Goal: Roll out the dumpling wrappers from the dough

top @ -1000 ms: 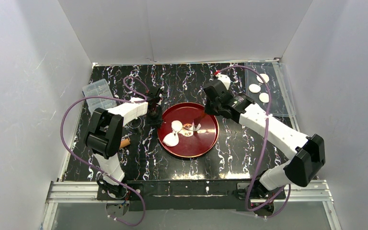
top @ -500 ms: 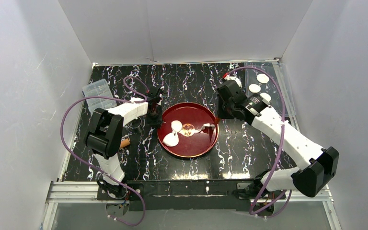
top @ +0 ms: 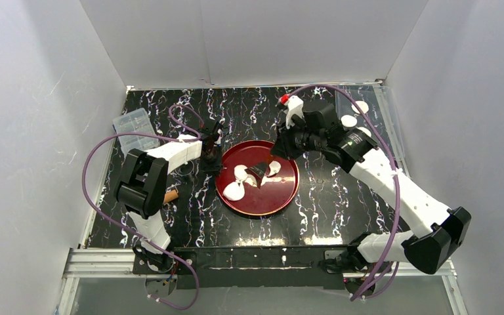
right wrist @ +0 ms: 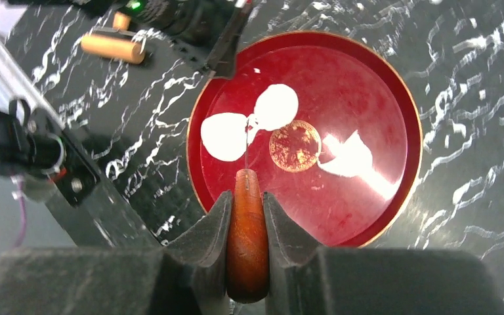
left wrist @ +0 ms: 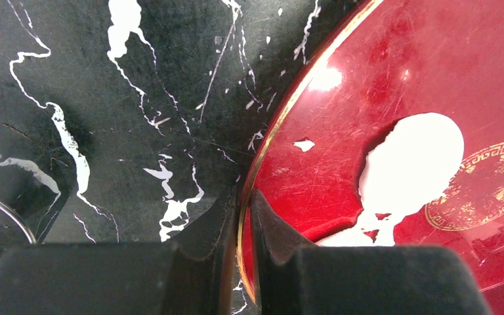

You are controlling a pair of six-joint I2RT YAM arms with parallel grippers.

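Observation:
A red plate (top: 282, 197) holds ragged white dough (top: 234, 190) scraps, seen also as dough (right wrist: 224, 136) and dough (left wrist: 413, 161). My left gripper (top: 212, 159) is shut on the plate's left rim, and the gold-edged rim (left wrist: 282, 118) runs between its jaws in the left gripper (left wrist: 243, 207) view. My right gripper (top: 277, 149) hangs above the plate's back right. The right gripper (right wrist: 246, 200) is shut on a brown wooden-handled tool (right wrist: 247, 243) whose thin blade points at the dough. Round dumpling wrappers (top: 349, 121) lie at the back right.
A wooden rolling pin (top: 170, 195) lies left of the plate, seen also as the pin (right wrist: 108, 47). A clear plastic box (top: 133, 126) sits at the far left. A thin metal ring (left wrist: 0, 209) rests beside the left gripper. White walls enclose the black marbled table (top: 328, 203).
My right arm swung out past the plate's right rim, then came back over the plate with the tool. The right-hand dough scrap shifted on the plate. The left arm stayed still.

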